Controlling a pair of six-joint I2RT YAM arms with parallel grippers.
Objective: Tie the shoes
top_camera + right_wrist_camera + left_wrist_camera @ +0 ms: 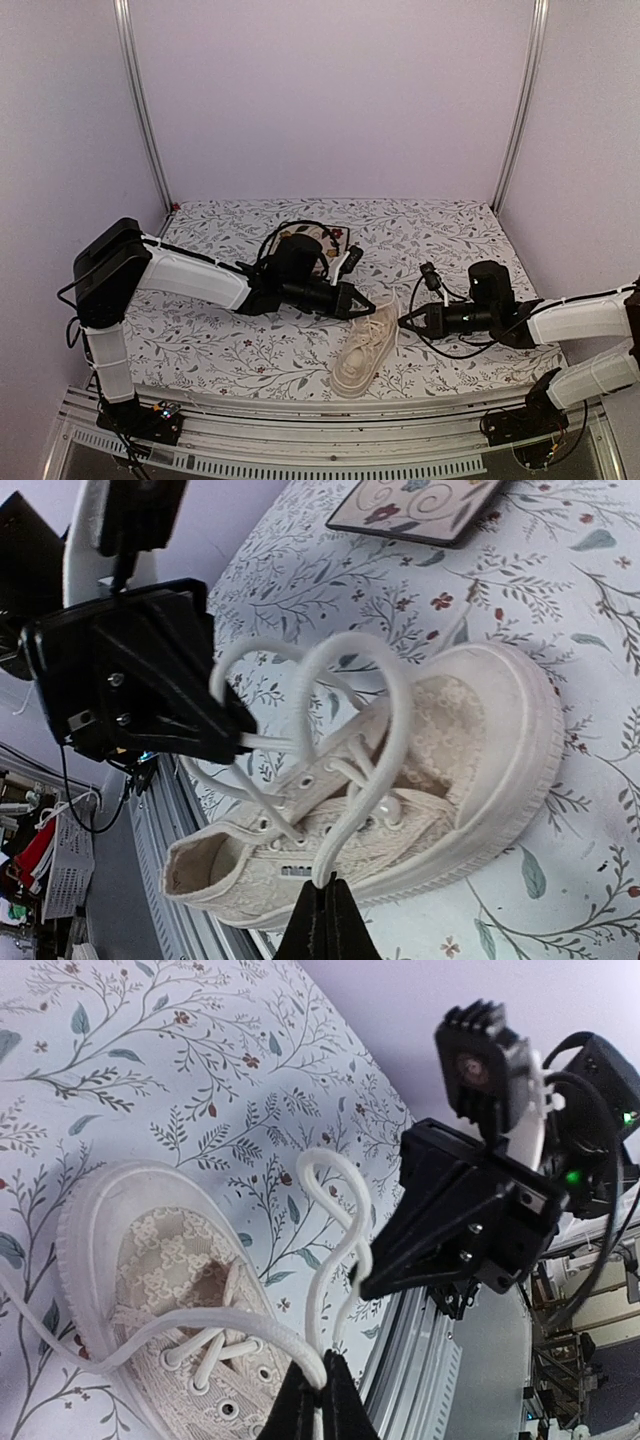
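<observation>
**L hand** [320, 1380]: fingers pressed together at bottom centre of L wrist view, pinching one strand of the laces [328, 1158]. The strand is rising from the pinch into a tall loop at mid-frame.

**R hand** [323, 898]: fingers likewise pressed together at bottom centre of R wrist view, pinching a 2nd loop that is arching up over the shoe opening. In the top view the two hands are meeting tip to tip just above the shoe, right of centre.

**Sneaker** [365, 355]: cream low-top, qty 1, lying on its sole at lower centre of the top view. Heel end is pointing toward the near edge, toe toward the hands. It is not being held; only the laces are.

**Handling (est.):**
- Shoe is prob. light, w/ a soft textile upper and a firmer rubber sole.
- It is likely to slide or tip on the cloth if a lace is tugged hard.
- Laces are thin but w/ some stiffness, so loops will be standing up above the pinch.
- Best hold is low on each loop, near its base by the eyelets, not at the crown.
- A thin cord could be slipping out of narrow fingertips.

**Surface** [230, 350]: floral cloth, carrying everything.

**Plate** [322, 240]: square, patterned, upper centre behind the L arm, well apart from the shoe.
</observation>
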